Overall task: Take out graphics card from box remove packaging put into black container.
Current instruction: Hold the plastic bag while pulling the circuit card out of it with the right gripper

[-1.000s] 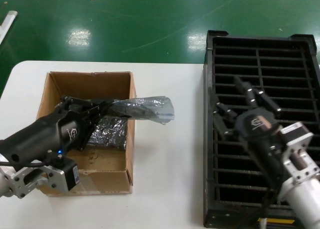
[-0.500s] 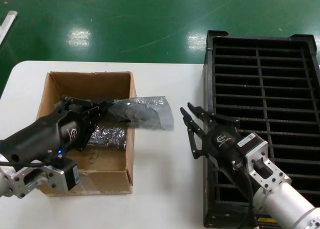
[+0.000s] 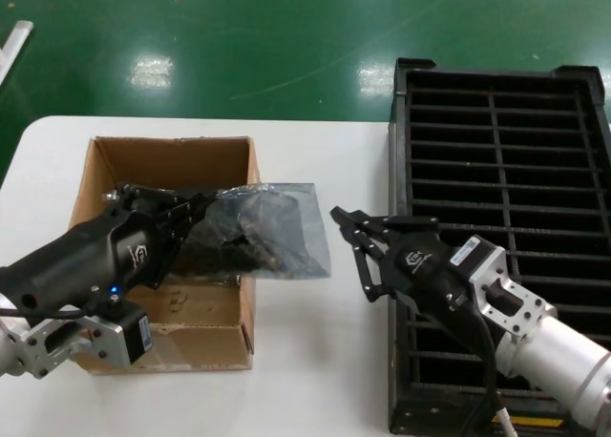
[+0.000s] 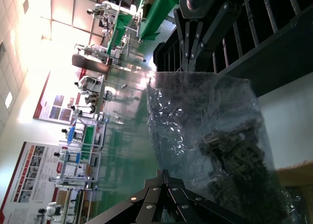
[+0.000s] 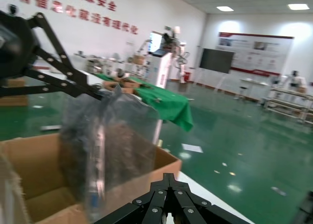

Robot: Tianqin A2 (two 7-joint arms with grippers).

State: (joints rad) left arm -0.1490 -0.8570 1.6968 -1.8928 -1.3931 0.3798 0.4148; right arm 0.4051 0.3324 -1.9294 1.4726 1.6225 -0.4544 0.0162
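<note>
Card (image 3: 256, 229), dark and still sealed in its crinkly grey bag (image 3: 286, 222), hangs lifted over the right wall of the box (image 3: 103, 175). The left pincer (image 3: 186, 211) is clenched on the bag's near end, above the box's open top. The bag's long axis runs roughly level, left to right, and its free end juts out past the box wall above the white surface (image 3: 315, 361).

The right pincer (image 3: 349, 235) is shut, its two fingers together, and sits just beside the bag's free end without touching it. In the left wrist view the same closed fingers (image 4: 191, 35) point at the far edge of the bag (image 4: 205, 136). In the right wrist view the bag (image 5: 105, 145) hangs to the left of the fingers, with the card (image 5: 83, 150) a dark shape inside it.

Judging from this, the step in hand is stripping the bag. The right arm is the nearer free one, and the bag's loose end lies straight to its left. The tray (image 3: 399, 265) waits behind it, slots unfilled.
</note>
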